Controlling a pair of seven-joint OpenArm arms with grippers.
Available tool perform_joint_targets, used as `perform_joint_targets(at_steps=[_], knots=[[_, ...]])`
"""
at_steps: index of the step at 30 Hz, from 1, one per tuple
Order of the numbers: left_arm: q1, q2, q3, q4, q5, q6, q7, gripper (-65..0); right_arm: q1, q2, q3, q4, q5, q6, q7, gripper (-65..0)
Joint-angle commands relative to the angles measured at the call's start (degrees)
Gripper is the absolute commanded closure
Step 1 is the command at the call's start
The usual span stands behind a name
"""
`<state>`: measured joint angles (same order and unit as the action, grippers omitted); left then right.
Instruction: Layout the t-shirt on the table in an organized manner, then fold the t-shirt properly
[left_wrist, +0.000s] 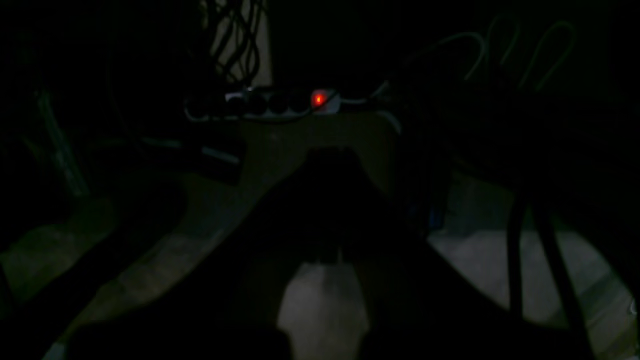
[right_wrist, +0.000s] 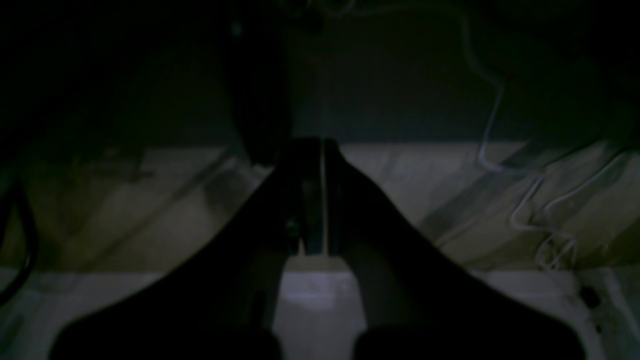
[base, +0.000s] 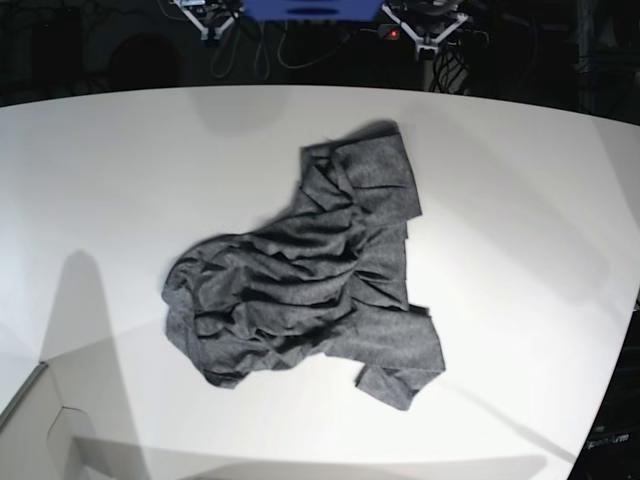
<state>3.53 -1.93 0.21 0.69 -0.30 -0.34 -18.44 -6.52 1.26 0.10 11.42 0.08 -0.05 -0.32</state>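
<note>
Left wrist: very dark. left gripper (left_wrist: 327, 162) is a black silhouette at centre, jaws together, nothing between them. Beyond its tip a power strip (left_wrist: 265, 104) with a lit red switch; loose cables (left_wrist: 240, 40) hang above it. No shirt in this view.

Right wrist: also dim. right gripper (right_wrist: 320, 150) dark at centre, jaws together with only a thin slit of light between them, nothing held. A thin white cable (right_wrist: 520, 200) trails down at right. No shirt here either.

Base: the t-shirt (base: 320, 275) lies crumpled in a heap around the middle of the table (base: 110, 170), heavily wrinkled. One part reaches toward the far side, another corner spreads to the near right. Neither gripper touches it; arm mounts show only at the far edge.
</note>
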Motion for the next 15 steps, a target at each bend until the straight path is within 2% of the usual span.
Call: perform_joint_targets(at_steps=[1,15], knots=[[0.6,0.0,0.1,-0.1,0.1,0.2,-0.3,-0.4,-0.7,0.5,0.0,-0.1,0.2,0.4,-0.2,0.0],[0.6,0.1,0.2,0.0,0.3,0.2,-0.3,-0.4,-0.7,0.7,-0.3,0.1,0.2,0.4,0.1,0.0]])
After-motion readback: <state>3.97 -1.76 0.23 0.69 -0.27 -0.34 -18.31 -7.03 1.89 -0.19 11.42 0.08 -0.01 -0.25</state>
